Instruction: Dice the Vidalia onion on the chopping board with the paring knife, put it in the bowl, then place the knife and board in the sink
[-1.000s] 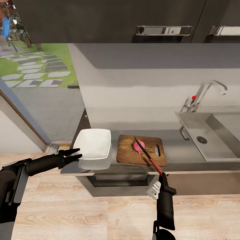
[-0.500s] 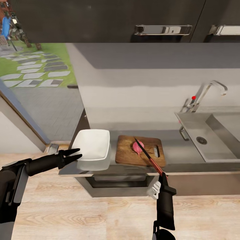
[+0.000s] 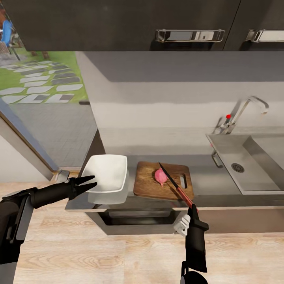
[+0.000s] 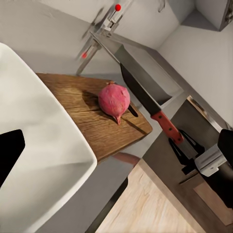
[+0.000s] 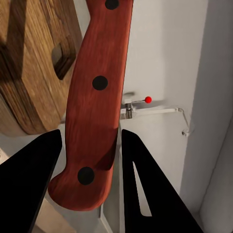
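- Nearest, the right gripper [image 3: 192,208] is clamped on the reddish handle of the paring knife [image 3: 174,184], just off the worktop's front edge. The right wrist view shows both fingers flanking the handle's butt end, so the hold sits far back. The knife looks stiff and light, and the smooth riveted handle could twist in so short a hold.
- Off the worktop's front left corner, the left gripper [image 3: 90,183] hovers with its fingers wide apart and holding nothing, the tips at the near rim of the bowl [image 3: 105,176]. The bowl is a rigid, glossy white dish and likely slippery, so its flared rim is the place to grip it.
- Beside the bowl, near the front edge, lies the chopping board [image 3: 146,182]. It is flat, stiff wood, and its slot hole offers a hold.
- On the board's middle rests the Vidalia onion [image 3: 160,177], whole and pinkish. The blade crosses just beside it. Being round and firm, it may roll under the cut.
- Farther right, the sink [image 3: 252,165] is set in the countertop [image 3: 205,173].
- No brand, label or writing is readable anywhere.
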Available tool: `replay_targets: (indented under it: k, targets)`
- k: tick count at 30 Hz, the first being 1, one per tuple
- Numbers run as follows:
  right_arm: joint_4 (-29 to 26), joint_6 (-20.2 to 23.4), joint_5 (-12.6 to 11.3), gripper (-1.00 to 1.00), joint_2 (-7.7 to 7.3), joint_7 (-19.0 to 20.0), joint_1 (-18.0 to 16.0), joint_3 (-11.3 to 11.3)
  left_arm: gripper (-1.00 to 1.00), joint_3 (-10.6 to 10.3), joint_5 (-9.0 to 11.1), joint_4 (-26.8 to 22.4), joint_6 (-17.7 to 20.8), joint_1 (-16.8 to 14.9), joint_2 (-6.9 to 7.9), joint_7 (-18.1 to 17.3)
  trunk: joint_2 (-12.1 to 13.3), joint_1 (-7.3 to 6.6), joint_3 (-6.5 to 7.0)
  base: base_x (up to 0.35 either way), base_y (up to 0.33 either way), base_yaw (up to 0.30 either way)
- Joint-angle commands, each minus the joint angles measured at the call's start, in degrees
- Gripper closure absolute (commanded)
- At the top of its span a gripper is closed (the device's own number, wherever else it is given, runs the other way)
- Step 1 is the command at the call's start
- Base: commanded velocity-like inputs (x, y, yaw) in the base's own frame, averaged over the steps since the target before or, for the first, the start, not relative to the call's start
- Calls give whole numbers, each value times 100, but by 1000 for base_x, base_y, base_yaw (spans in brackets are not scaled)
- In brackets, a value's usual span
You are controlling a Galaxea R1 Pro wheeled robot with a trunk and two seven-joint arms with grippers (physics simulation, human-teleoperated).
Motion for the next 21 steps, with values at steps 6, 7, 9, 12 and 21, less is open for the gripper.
replay_targets:
  k: [6, 7, 9, 12, 21]
  targets:
    - [0, 27, -1, 100, -7, -15, -6, 12, -100, 1, 10, -1, 61, -4, 1, -12, -10, 3, -49, 0, 0, 0]
    - [8, 26, -1, 100, -6, -15, -6, 12, -100, 1, 12, -1, 62, -4, 1, -12, -10, 3, -50, 0, 0, 0]
    - [9, 26, -1, 100, -7, -15, -6, 12, -100, 1, 12, -1, 62, -4, 1, -12, -10, 3, -50, 0, 0, 0]
    - [9, 26, -1, 100, -7, -15, -6, 12, -100, 1, 9, -1, 62, -4, 1, -12, -10, 3, -50, 0, 0, 0]
    - [9, 26, -1, 100, -8, -15, -6, 12, -100, 1, 9, -1, 62, -4, 1, -12, -10, 3, -50, 0, 0, 0]
